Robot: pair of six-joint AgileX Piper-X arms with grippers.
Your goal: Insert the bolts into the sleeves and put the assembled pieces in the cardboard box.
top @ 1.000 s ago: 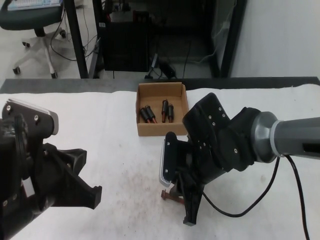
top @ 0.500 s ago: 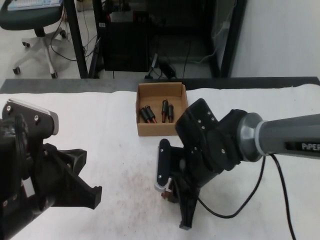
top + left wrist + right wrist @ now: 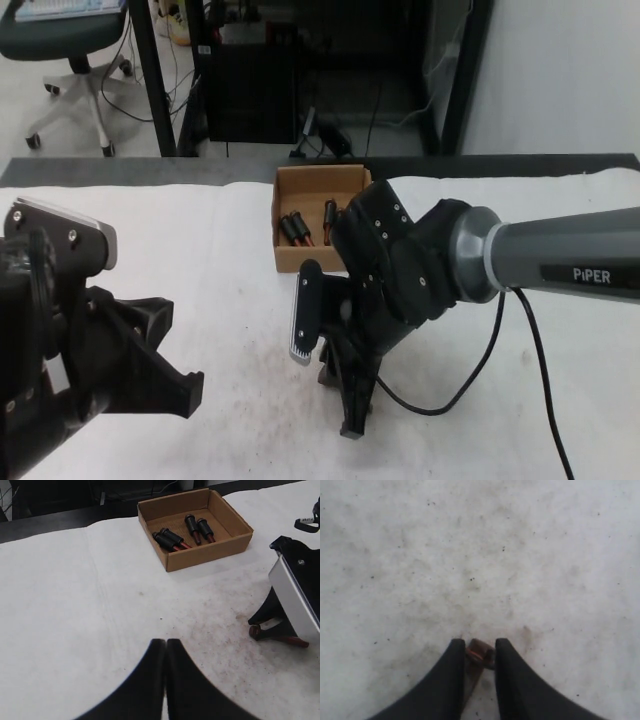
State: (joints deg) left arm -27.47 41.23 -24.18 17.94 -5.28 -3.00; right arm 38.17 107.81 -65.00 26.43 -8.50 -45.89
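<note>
A reddish bolt (image 3: 480, 655) sits between the fingers of my right gripper (image 3: 480, 643), which is shut on it just over the white cloth. From the left wrist view the same bolt (image 3: 280, 639) lies low under the right gripper (image 3: 272, 627). In the high view the right gripper (image 3: 346, 402) points down in front of the cardboard box (image 3: 320, 178). The box (image 3: 210, 555) holds several assembled black-and-red pieces (image 3: 175, 537). My left gripper (image 3: 165, 643) is shut with nothing in it, hanging over the cloth at the near left (image 3: 185, 390).
A white cloth (image 3: 220, 260) with dirty specks covers the bench. The right arm's black cable (image 3: 500, 350) loops over the cloth to the right. Behind the bench stand a dark rack (image 3: 250, 80) and an office chair (image 3: 60, 50).
The right arm has shifted left and a little toward the box, carrying the bolt with it. The left arm has stayed still.
</note>
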